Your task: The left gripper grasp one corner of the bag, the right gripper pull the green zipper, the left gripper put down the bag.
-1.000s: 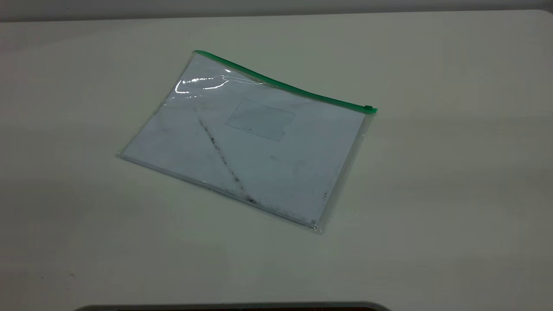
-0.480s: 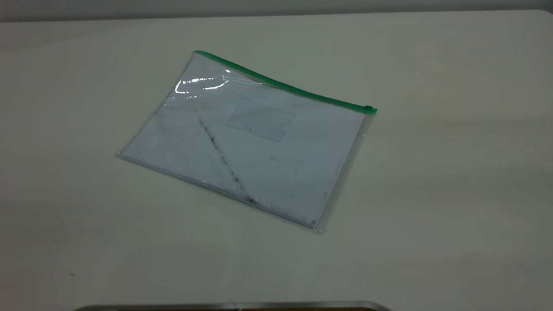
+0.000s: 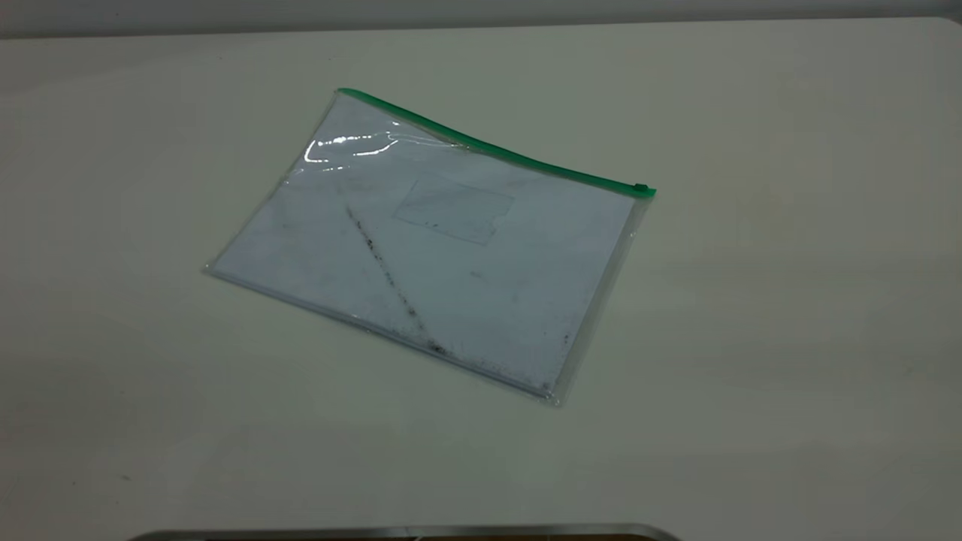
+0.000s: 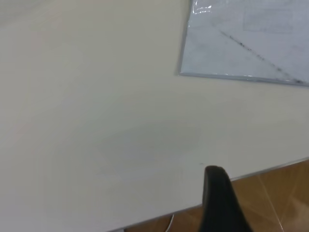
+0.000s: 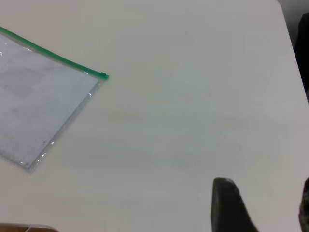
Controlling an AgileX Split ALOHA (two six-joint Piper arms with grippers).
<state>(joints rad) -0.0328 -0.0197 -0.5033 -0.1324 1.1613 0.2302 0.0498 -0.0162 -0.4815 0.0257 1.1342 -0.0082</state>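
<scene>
Lying flat on the pale table (image 3: 789, 315), the bag (image 3: 428, 248) is the landmark here: a clear pouch with white paper inside, a dark diagonal streak (image 3: 385, 276) across it and a small rectangular pocket (image 3: 453, 208) above the streak. The green zipper (image 3: 488, 149) runs along the bag's far long edge, its slider tab (image 3: 640, 188) sitting at the right-hand end. The corner of the bag (image 3: 340, 93) at the zipper's other end rests on the table, untouched.

Neither arm appears in the exterior view. The left gripper (image 4: 219, 203) shows only 1 dark finger in its wrist view, hanging well apart from the bag near the table's edge; it is spread open. The right gripper (image 5: 265, 205) sits well apart from the slider tab, its 2 fingers spread with bare table between them, grasping nothing.
</scene>
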